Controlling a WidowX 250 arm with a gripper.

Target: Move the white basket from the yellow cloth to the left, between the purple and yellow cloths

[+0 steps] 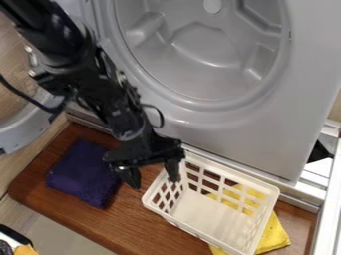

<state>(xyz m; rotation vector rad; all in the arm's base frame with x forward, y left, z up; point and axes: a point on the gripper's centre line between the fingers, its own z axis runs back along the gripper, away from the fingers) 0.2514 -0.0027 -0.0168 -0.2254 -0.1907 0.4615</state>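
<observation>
In the camera view, the tool (153, 178) is held with its two fingers spread wide. One finger is seen over the edge of the white basket (206, 211); whether it is touched cannot be told. The basket is set on the brown worktop (150, 219), partly over a yellow cloth (274, 234), near the big grey machine (233, 129). A purple cloth (83, 172) is seen on the tool's other side.

This looks like a laundry area: behind the black two-finger pincer (154, 182) stands a grey front-loading machine (250, 132) with a wide round opening. A folded dark-purple cloth (83, 172) left of the pincer and a white latticed plastic basket (203, 211) to its right, on a brown wooden board (150, 224), fit that.
</observation>
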